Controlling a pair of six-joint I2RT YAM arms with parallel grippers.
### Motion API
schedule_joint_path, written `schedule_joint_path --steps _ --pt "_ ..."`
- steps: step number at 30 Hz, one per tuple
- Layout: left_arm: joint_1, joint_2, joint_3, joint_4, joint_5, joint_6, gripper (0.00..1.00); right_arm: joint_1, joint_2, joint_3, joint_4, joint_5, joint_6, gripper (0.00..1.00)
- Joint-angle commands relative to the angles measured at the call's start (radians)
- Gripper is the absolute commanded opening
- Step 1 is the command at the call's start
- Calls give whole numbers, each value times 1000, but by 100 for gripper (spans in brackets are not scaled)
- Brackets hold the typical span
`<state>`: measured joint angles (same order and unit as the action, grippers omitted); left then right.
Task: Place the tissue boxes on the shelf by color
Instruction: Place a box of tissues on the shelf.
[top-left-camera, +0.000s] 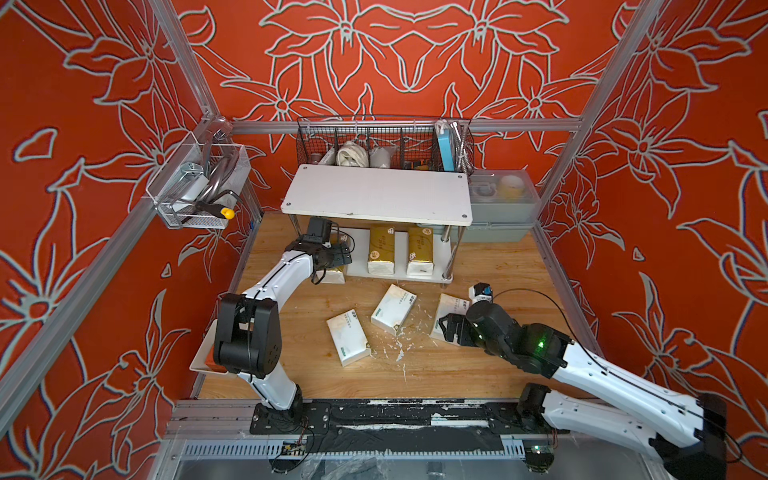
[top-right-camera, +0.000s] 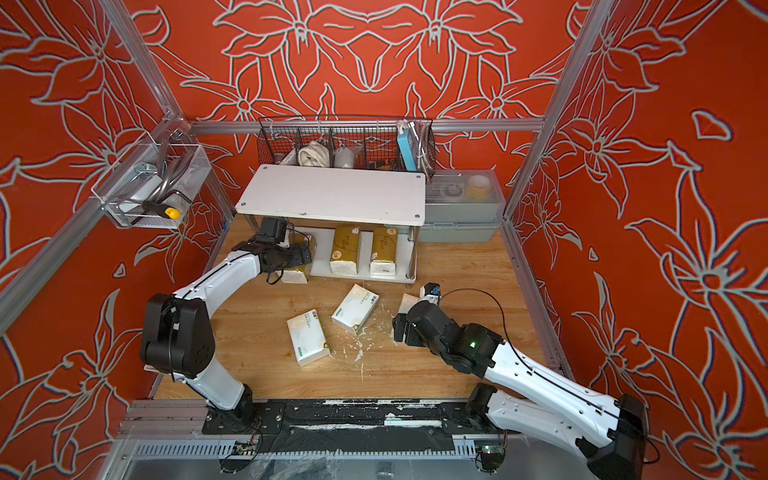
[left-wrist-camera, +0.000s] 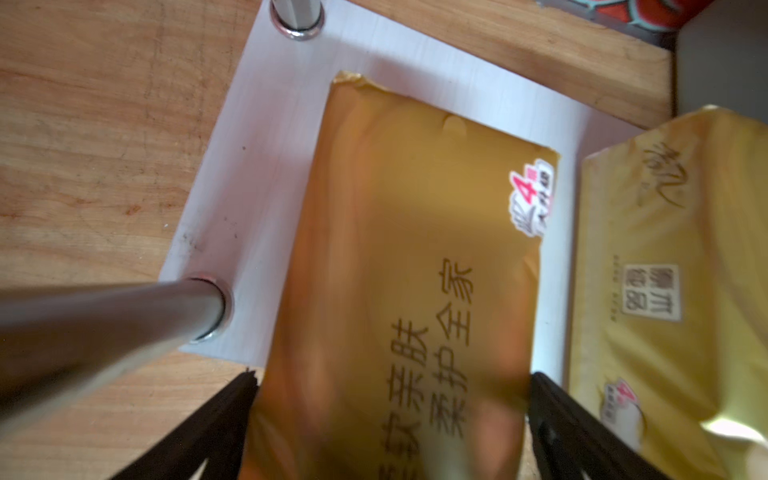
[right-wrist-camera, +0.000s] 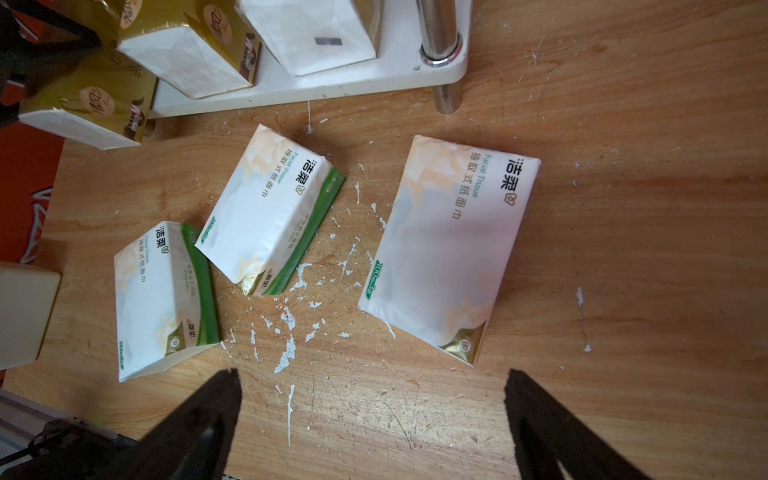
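- The left gripper is standing with its jaws spread wide at the left end of the shelf's lower board. The third gold pack is lying between them. I cannot tell whether the fingers are touching its sides.
- This pack is resting on the board near the chrome leg, but its near end is hanging over the front edge. I am judging that the step in hand is the release. The arm should be nudging the pack a little deeper, then pulling straight back, keeping clear of the leg.
- The gold film is looking shiny and soft, so it may be denting easily and sliding on the smooth board.
- The middle gold pack and the right gold pack are sitting on the same board, a little apart.
- The left white pack, the middle white pack and the right white pack, soft bricks with green print, are lying flat on the wooden table.
- The right gripper is hovering with jaws apart and empty, near the right white pack.
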<state>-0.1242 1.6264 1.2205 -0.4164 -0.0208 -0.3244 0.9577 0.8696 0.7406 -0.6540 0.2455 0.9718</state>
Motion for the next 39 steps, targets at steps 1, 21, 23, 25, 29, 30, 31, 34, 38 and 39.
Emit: schedule_joint_path --steps 1,21,23,25,29,30,31,34,38,39 --pt "-6 -82 -32 30 11 -20 99 -2 -1 -15 2 19 10 99" --pt "-20 -391 -165 -96 40 -84 99 -3 5 -22 20 18 1 99" --pt "-20 -438 -187 -146 26 -105 99 -3 7 -21 18 21 -1 99" --pt "-20 -482 -225 -185 10 -125 99 -4 7 -19 16 27 -5 99" --pt "-20 -554 -316 -232 -37 -169 99 -5 5 -5 9 36 -19 99" --pt "-20 -565 -341 -231 -44 -179 99 -6 7 1 4 37 -22 99" --pt "-19 -571 -360 -225 -44 -189 99 -7 8 6 1 38 -26 99" --pt "-20 -557 -403 -196 -49 -218 99 -8 13 25 -6 34 -35 99" --pt "-19 -485 -412 -151 -66 -233 99 -11 8 46 -22 33 -41 99" --pt "-18 -462 -410 -139 -66 -235 99 -11 5 49 -27 34 -41 99"
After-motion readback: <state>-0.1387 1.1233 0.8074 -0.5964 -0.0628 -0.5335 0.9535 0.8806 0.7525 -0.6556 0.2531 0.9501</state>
